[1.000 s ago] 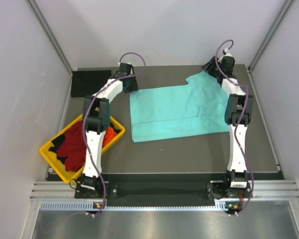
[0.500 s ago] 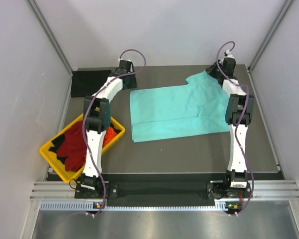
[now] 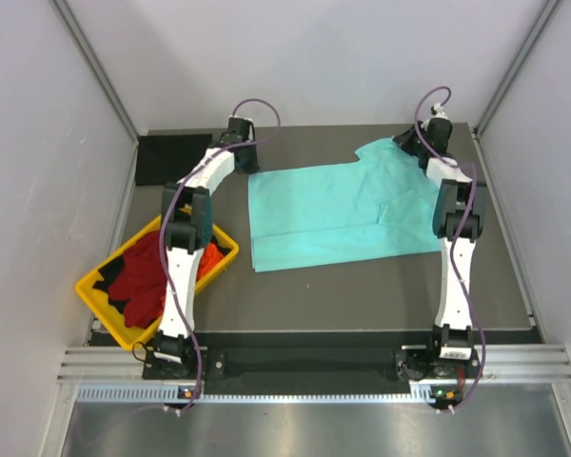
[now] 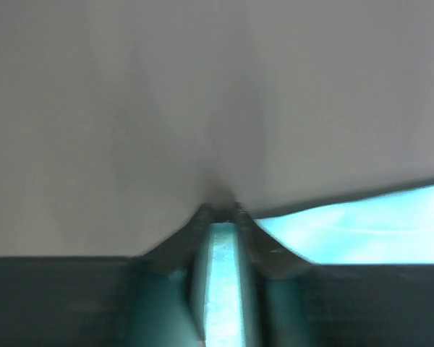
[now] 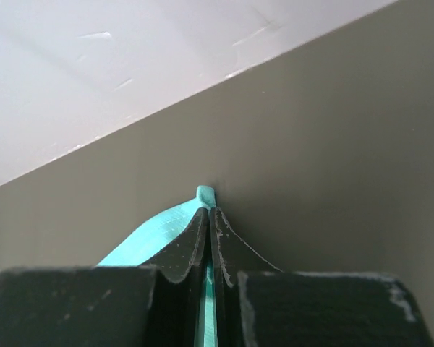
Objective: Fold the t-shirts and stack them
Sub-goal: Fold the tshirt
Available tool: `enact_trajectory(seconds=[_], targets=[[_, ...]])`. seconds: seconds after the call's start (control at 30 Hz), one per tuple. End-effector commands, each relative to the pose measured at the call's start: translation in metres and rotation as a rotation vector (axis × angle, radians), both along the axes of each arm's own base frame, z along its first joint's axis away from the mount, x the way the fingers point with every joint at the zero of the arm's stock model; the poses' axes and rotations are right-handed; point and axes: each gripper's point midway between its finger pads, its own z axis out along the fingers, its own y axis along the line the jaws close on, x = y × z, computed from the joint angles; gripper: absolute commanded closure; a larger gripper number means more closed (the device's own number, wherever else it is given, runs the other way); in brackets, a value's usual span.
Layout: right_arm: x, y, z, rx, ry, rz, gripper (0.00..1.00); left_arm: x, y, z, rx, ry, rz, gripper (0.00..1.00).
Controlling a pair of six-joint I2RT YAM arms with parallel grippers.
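Note:
The mint-teal t-shirt [image 3: 333, 214] lies spread flat mid-table. Its far right part rises to my right gripper [image 3: 412, 145]. In the right wrist view that gripper [image 5: 209, 211] is shut on a thin fold of the teal cloth [image 5: 152, 235], just above the dark table. My left gripper [image 3: 246, 162] is at the shirt's far left corner. In the blurred left wrist view its jaws [image 4: 220, 213] stand close together with a strip of teal cloth between them. More of the shirt [image 4: 362, 224] shows to the right.
A yellow tray [image 3: 88, 290] at the near left holds a red shirt [image 3: 143, 276], an orange one [image 3: 212, 257] and black cloth. A folded black shirt [image 3: 171, 157] lies at the far left. Grey walls close in the table on three sides.
Both wrists have come down slightly toward the table. The teal shirt has hardly changed shape.

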Motion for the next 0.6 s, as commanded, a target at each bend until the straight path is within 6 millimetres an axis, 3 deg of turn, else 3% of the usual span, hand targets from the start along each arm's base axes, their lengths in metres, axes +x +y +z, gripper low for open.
enact_trajectory(seconds=[0.0, 0.03, 0.1, 0.33, 0.37, 0.57], targets=[[0.009, -0.002, 0.074, -0.011, -0.184, 0.025, 1.0, -0.003, -0.01, 0.001, -0.046, 0.011, -0.073, 0.8], [0.004, 0.002, 0.07, 0.022, -0.185, 0.049, 1.0, -0.003, -0.014, 0.004, -0.066, 0.009, -0.076, 0.9], [0.004, 0.0, 0.089, 0.049, -0.256, 0.064, 1.0, -0.002, -0.021, 0.02, -0.108, -0.019, -0.088, 0.99], [-0.007, -0.011, 0.11, 0.041, -0.285, 0.068, 1.0, -0.007, -0.024, 0.061, -0.169, -0.078, -0.059, 1.0], [-0.009, -0.012, 0.12, 0.041, -0.299, 0.071, 1.0, -0.009, -0.025, 0.067, -0.172, -0.083, -0.059, 1.0], [-0.022, -0.006, 0.139, 0.094, -0.348, 0.139, 1.0, -0.02, -0.015, 0.076, -0.155, -0.093, -0.015, 1.0]])
